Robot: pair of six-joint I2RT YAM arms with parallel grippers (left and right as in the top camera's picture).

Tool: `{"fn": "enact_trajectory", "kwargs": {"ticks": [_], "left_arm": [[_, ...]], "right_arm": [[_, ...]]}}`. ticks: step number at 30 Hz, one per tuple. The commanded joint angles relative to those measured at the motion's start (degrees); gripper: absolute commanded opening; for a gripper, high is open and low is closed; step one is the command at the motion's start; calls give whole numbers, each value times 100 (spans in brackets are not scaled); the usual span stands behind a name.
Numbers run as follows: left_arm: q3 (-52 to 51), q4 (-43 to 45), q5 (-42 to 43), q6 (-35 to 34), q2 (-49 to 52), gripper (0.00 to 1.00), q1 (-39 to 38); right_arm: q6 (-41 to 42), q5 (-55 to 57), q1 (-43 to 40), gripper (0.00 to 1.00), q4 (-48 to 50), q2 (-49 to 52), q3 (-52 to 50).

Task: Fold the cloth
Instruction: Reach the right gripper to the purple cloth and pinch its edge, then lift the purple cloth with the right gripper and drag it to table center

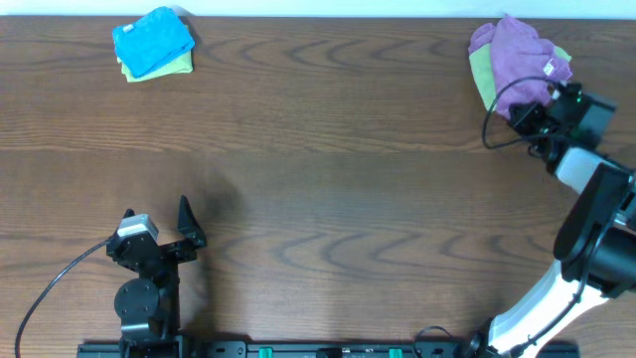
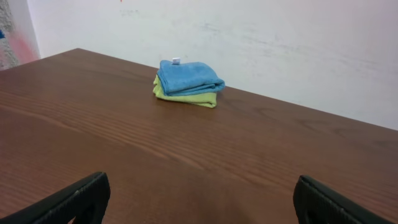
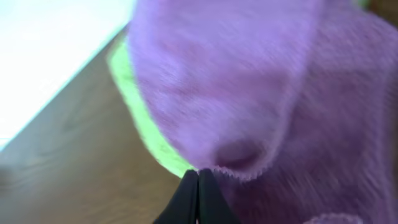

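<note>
My right end effector (image 3: 198, 180) is pinched fully together at the cloth's (image 3: 267, 93) hem; whether fabric is caught, I cannot tell. My left end effector (image 2: 199, 196) gapes wide, empty.

Cloth (image 3: 267, 93): blurred, cut off top, right, bottom. Lime-green cloth (image 3: 142, 121): mostly hidden beneath it. Left gripper (image 2: 200, 182): fingers cropped below.

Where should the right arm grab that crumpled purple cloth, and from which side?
Pinch the loose hem on its near edge, coming in low from the robot's side. The purple cloth is heaped on a lime-green cloth, so a grab from above could take both, while the hem lies exposed at the heap's edge. The right gripper sits shut right at that hem.
</note>
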Motion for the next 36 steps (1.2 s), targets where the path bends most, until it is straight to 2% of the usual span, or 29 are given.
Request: {"fn": "enact_trajectory", "kwargs": {"ticks": [1, 14, 22, 30, 36], "left_arm": [[-201, -129, -13, 105, -37, 96, 17], [-201, -129, -13, 105, -37, 96, 17], [-201, -129, -13, 105, -37, 96, 17], [-201, -129, -13, 105, -37, 95, 17], [-201, -129, -13, 105, -37, 95, 17]], "right_arm": [[74, -944, 92, 2, -310, 48, 601], [-776, -1139, 776, 2, -2889, -361, 3198], [-1491, -1119, 1714, 2, -4562, -396, 4767], [-2157, -861, 2973, 2, -5674, -396, 5556], [-2302, -866, 3473, 1, -6498, -413, 5936]]}}
